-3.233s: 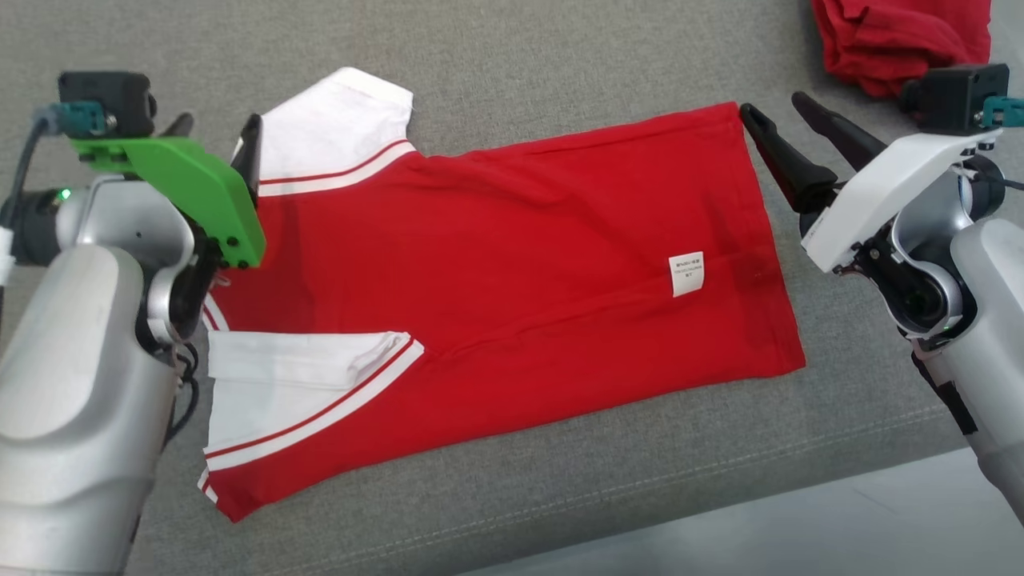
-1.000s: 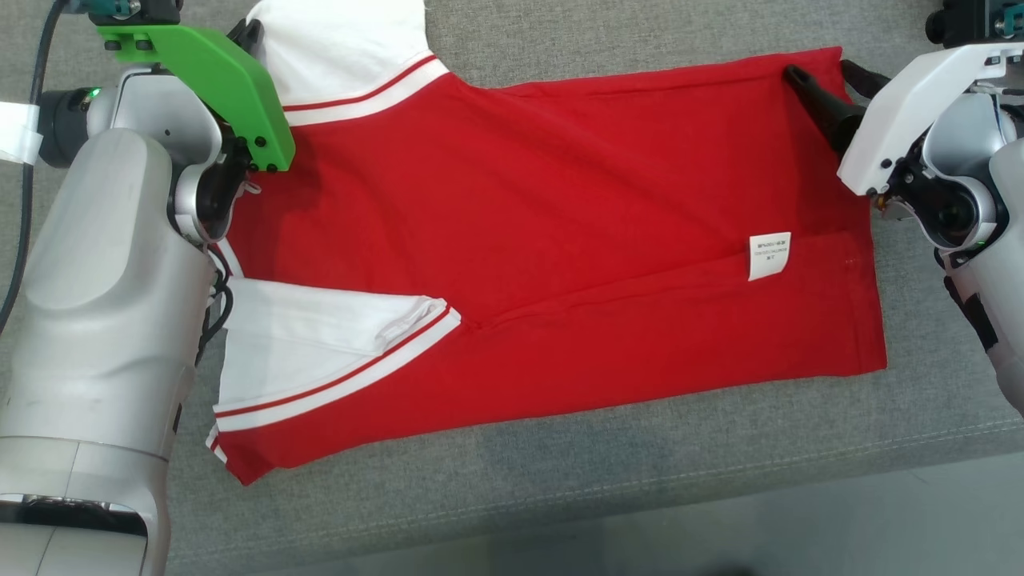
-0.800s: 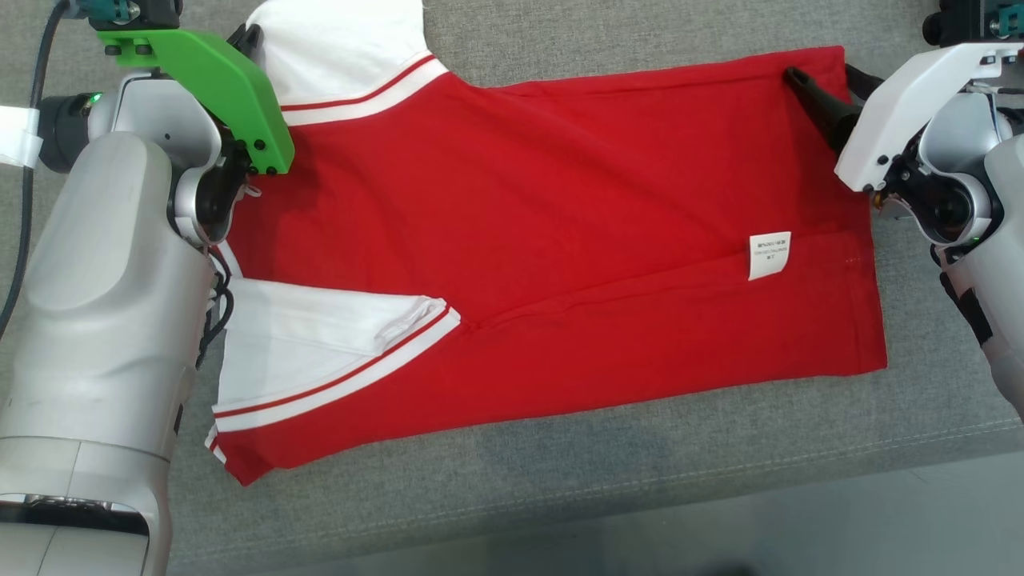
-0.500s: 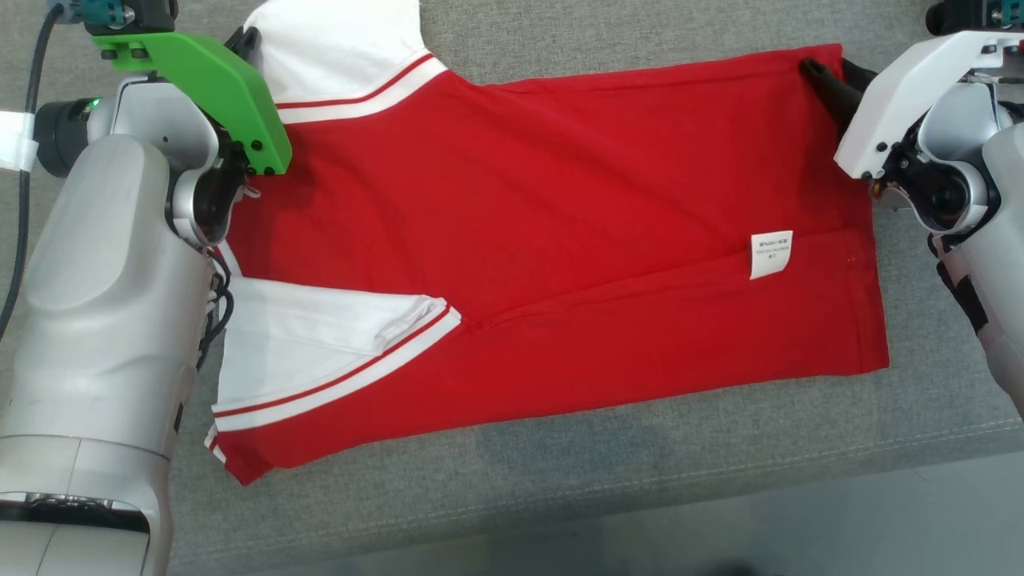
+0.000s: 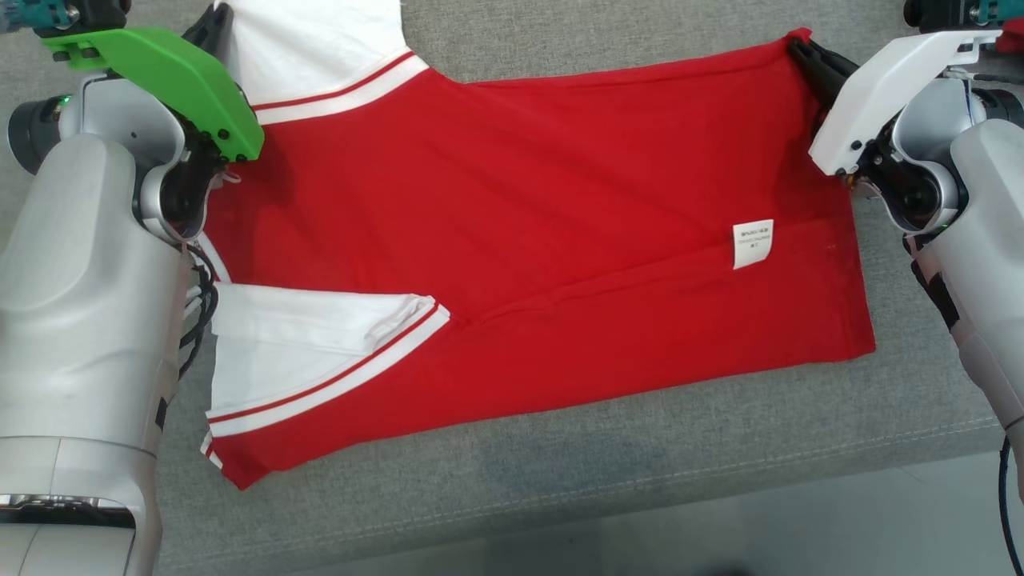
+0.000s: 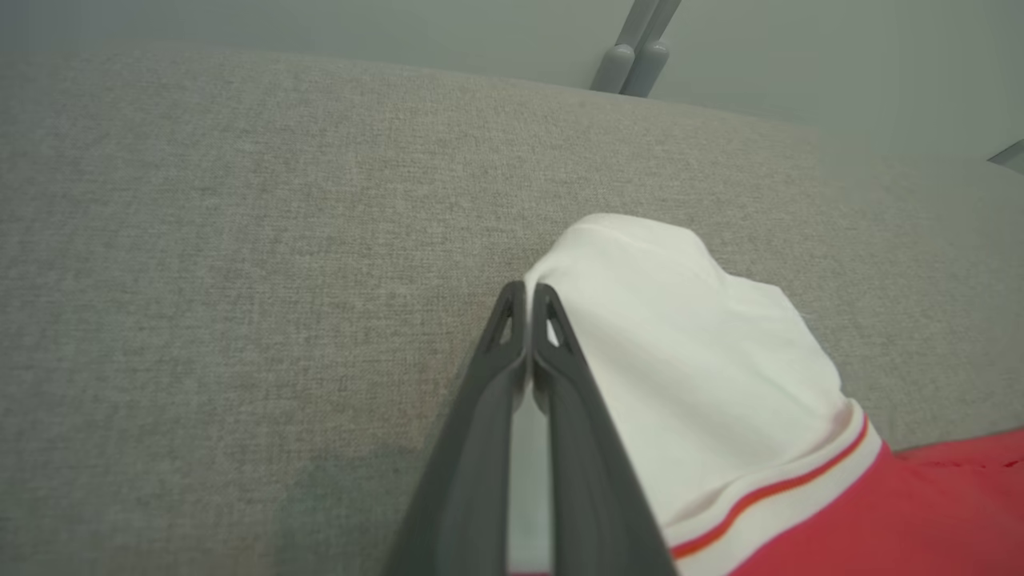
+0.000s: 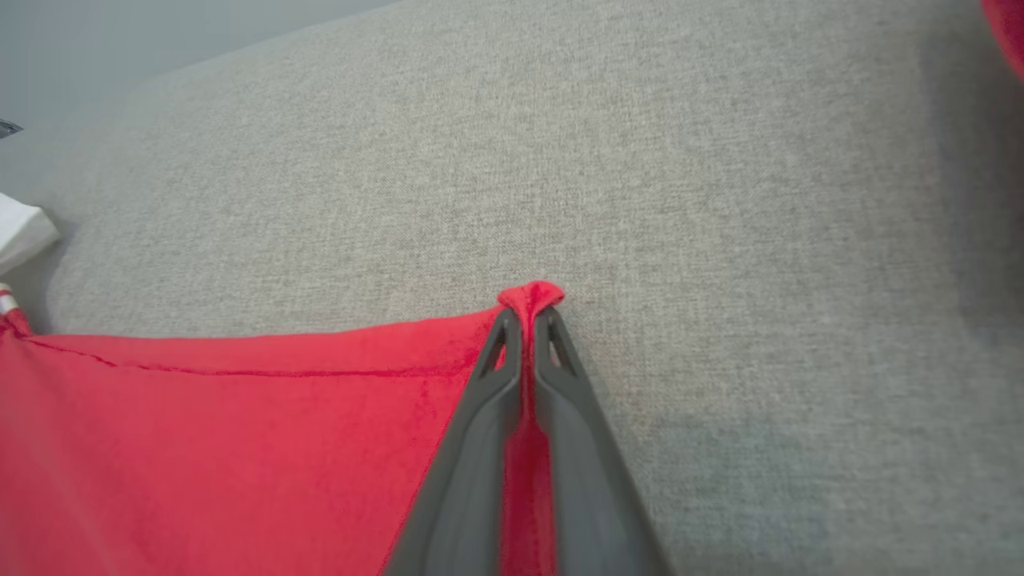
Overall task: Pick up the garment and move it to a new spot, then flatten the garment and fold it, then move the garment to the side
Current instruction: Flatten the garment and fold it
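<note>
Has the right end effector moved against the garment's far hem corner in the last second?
Yes: the right end effector closed inward onto the garment corner it straddled before.

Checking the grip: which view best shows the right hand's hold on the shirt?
Right wrist view: the right hand is shut on the shirt corner, cloth bunched at its tips. Head view shows it small, partly behind the wrist cover.

Red fabric garment (image 5: 520,200): white sleeves, thin red stripe along white cuff band. White rectangular label (image 5: 753,243), dark print. Grey woven cushion surface (image 5: 560,480), heathered. Green plastic wrist bracket (image 5: 160,72).
</note>
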